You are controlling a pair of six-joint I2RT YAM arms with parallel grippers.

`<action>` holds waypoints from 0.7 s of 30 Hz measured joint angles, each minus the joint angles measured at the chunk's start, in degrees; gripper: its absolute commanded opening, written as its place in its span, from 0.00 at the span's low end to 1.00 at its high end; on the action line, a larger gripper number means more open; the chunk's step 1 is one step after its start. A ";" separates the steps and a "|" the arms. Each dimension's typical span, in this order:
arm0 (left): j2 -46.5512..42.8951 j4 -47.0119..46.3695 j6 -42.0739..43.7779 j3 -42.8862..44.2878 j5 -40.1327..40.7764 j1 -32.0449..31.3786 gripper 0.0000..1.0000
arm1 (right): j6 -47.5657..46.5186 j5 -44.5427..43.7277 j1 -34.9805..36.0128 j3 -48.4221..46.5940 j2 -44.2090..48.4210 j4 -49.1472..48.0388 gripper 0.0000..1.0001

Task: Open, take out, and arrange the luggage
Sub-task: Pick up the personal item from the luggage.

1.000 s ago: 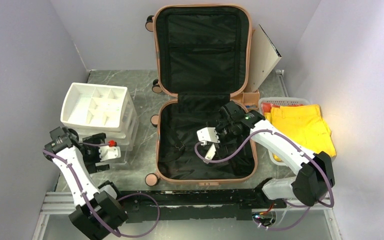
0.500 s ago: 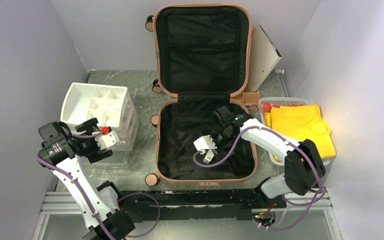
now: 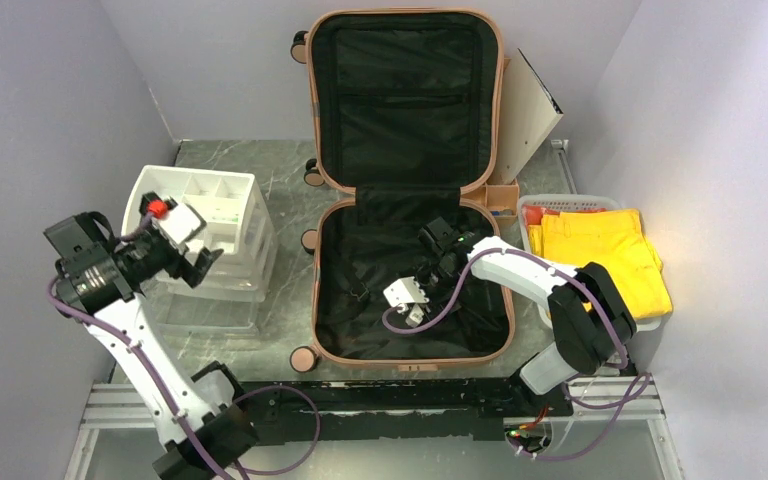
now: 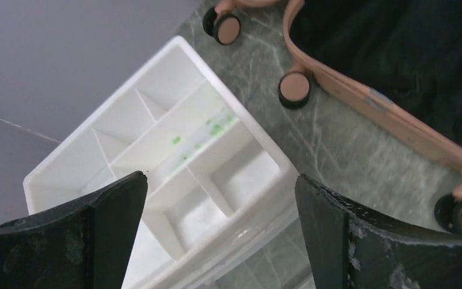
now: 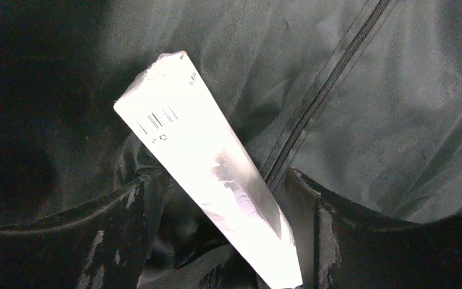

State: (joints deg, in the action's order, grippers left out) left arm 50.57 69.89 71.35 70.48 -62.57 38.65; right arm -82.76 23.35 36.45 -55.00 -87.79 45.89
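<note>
The salmon-pink luggage (image 3: 355, 335) lies open on the table, its lid upright against the back wall and its black lining showing. My right gripper (image 3: 411, 316) reaches down into the lower half. In the right wrist view a long white box (image 5: 186, 138) with a barcode lies slanted on the lining (image 5: 397, 90) between the fingers of that gripper (image 5: 216, 177). It touches the right finger, and a gap shows at the left one. My left gripper (image 3: 198, 265) hangs open and holds nothing, over the near edge of a white divided drawer unit (image 3: 205, 215).
The drawer unit (image 4: 174, 150) stands left of the luggage shell (image 4: 361, 99) and its wheels. A white basket (image 3: 650, 322) of yellow clothes sits at the right. An orange-tan rack (image 3: 503, 195) and a white board (image 3: 530, 110) stand behind it.
The left arm rose and swung back over the drawer unit. The right gripper slid down and left inside the luggage, and its jaws narrowed around the white box.
</note>
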 measured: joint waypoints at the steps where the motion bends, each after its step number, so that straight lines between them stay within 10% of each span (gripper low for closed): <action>1: 1.14 -1.55 -2.82 0.90 -0.85 0.00 0.97 | -0.07 0.33 0.00 0.00 -0.09 0.00 0.69; 7: 5.66 -12.44 -18.97 4.17 0.20 -2.34 0.97 | -0.13 2.99 0.02 -0.07 -0.09 0.46 0.19; 21: 18.27 -18.18 -36.44 21.24 19.21 -35.71 0.97 | 10.38 12.79 0.02 -10.23 7.72 4.11 0.02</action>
State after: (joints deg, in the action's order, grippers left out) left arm 68.84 51.70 34.92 91.72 -43.35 2.94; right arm -72.38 36.14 36.47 -65.23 -80.07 50.00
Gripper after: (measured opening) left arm 0.969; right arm 0.211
